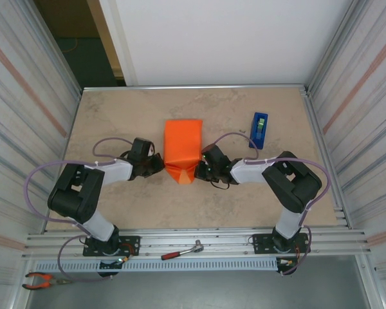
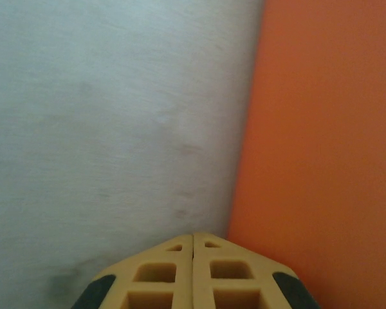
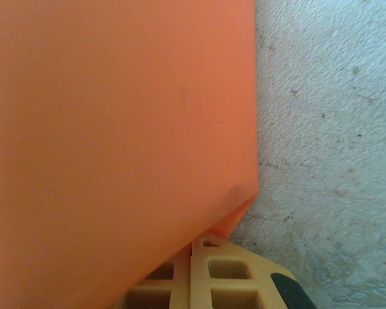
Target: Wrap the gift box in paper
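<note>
The left gripper (image 2: 193,237) is seen pressed shut on nothing, with the paper (image 2: 321,154) just right of its fingertips. The right gripper (image 3: 192,239) is likewise closed, a creased orange corner draped over its left side. Between both grippers the plain matte sheet is folded boxlike, tapering to a near point. A blue tape dispenser (image 1: 260,130) stands beyond.

Plain bright orange paper (image 1: 183,149) (no print), beige mottled counter (image 1: 128,116), blue dispenser (image 1: 259,129), black-and-white arms (image 1: 109,170), purple cables (image 1: 35,174), tan-yellow left hand (image 2: 193,239) with black corners, red-handled ratchet (image 1: 174,255), silver rail (image 1: 199,239)
</note>
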Robot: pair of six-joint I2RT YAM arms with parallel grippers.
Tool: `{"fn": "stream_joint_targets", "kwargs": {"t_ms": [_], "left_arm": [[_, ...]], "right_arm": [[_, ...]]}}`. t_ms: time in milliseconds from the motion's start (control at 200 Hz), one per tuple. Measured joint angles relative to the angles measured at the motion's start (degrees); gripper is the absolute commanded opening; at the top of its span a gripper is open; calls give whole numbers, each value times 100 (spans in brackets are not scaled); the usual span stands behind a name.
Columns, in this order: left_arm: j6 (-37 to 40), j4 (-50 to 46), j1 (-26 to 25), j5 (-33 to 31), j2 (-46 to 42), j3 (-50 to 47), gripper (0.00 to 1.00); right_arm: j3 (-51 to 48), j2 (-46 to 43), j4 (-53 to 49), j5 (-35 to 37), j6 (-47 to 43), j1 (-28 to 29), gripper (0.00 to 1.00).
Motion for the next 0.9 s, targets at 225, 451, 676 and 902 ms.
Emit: {"fn": "stream_joint_targets", "kwargs": {"t_ms": [225,451,676,902], "left_arm": [[2,-15,-236,103,-7,7,7],[122,-437,-15,-201,-656,-81,25],[284,-774,122,-225,-1556,-293,8],[142,-713,-520,-66,-1794,-647,2]], "right_arm": [[0,0,2,-11,9,-63,0],[-140,-223,-50,-17,7,-109,0],[-260,-640,-175,-4,7,-127,0],[-260,-654,-170,-7,7,-127,0]]}}
